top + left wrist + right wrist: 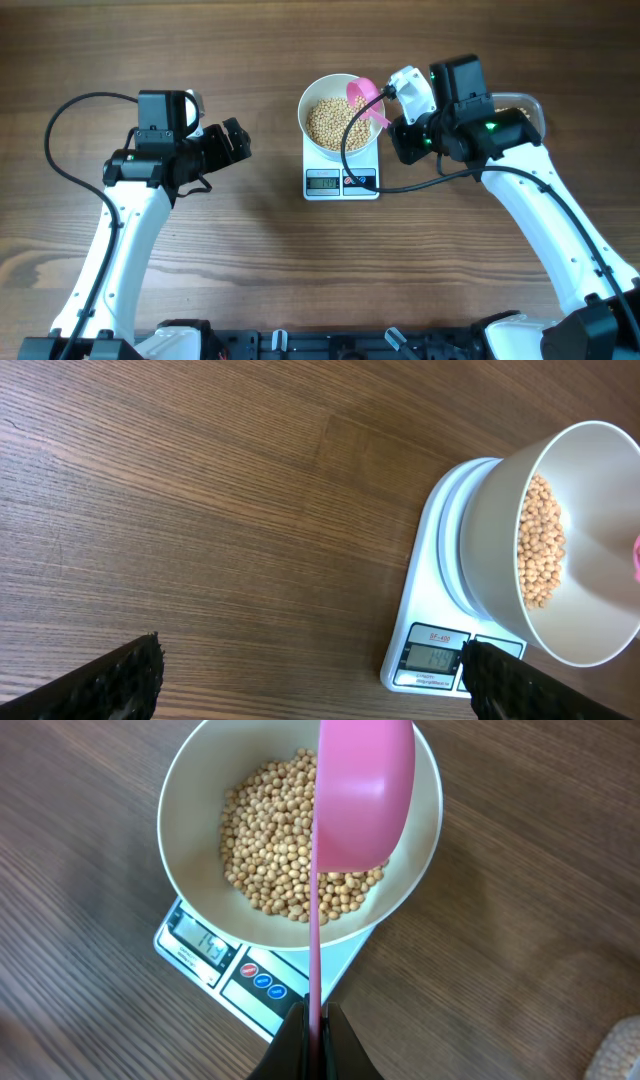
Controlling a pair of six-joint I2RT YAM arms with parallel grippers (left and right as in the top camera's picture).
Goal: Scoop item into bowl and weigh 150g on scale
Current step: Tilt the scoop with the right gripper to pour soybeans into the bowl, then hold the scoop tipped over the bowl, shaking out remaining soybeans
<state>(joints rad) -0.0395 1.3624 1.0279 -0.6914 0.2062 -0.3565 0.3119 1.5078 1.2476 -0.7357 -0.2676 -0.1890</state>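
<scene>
One scoop (365, 790), pinched by right gripper (315, 1020), hangs over bowl (185, 820); left gripper (237, 141) spread.

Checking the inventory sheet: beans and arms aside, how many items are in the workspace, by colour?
White: 2 (bowl, scale)
Pink: 1 (scoop)
Clear: 1 (tub, mostly hidden)
Total: 4

Brown wood-grain table (250, 240), white scale (342, 182) directly on it near the far middle
</scene>
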